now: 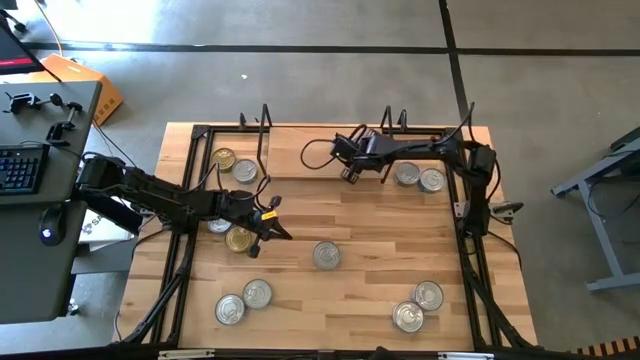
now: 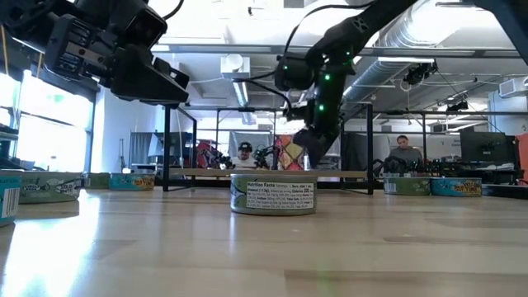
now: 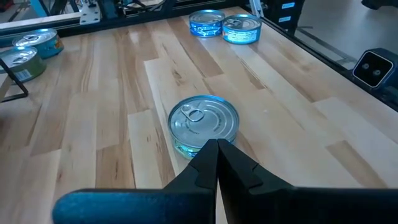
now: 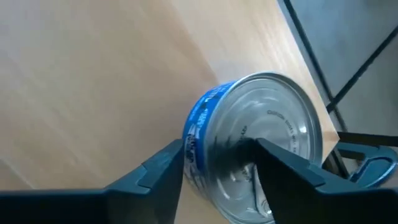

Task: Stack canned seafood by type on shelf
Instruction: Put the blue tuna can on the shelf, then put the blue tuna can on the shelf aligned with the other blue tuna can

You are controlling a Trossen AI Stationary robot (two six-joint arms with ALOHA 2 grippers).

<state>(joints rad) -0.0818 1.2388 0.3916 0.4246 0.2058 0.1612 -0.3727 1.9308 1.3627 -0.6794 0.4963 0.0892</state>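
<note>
My right gripper (image 1: pixel 350 172) hangs over the near edge of the light-wood shelf (image 1: pixel 290 145) at the table's far side, closing over a blue-labelled tin (image 4: pixel 249 143) with silver ends. My left gripper (image 1: pixel 278 228) is shut and empty above the table's left middle, pointing at a lone silver-lidded tin (image 3: pixel 204 121) that sits flat on the tabletop (image 1: pixel 380 230). A gold-lidded tin (image 1: pixel 240 238) and a silver one (image 1: pixel 218 222) lie under the left arm. My right gripper is still part open over the blue-labelled tin. One finger (image 4: pixel 273 165) lies on the silver flat end (image 4: pixel 280 124) facing the camera, and the other finger (image 4: pixel 165 168) stands past the blue wall (image 4: pixel 199 124). The tin is lying flat; its lower part is out of frame.
Two tins (image 1: pixel 224 158) sit left of the shelf and two (image 1: pixel 418 178) right of it. Pairs lie near the front left (image 1: pixel 245 300) and front right (image 1: pixel 418 306). Black wire uprights (image 1: pixel 265 118) flank the shelf. People sit in the room beyond the table.
</note>
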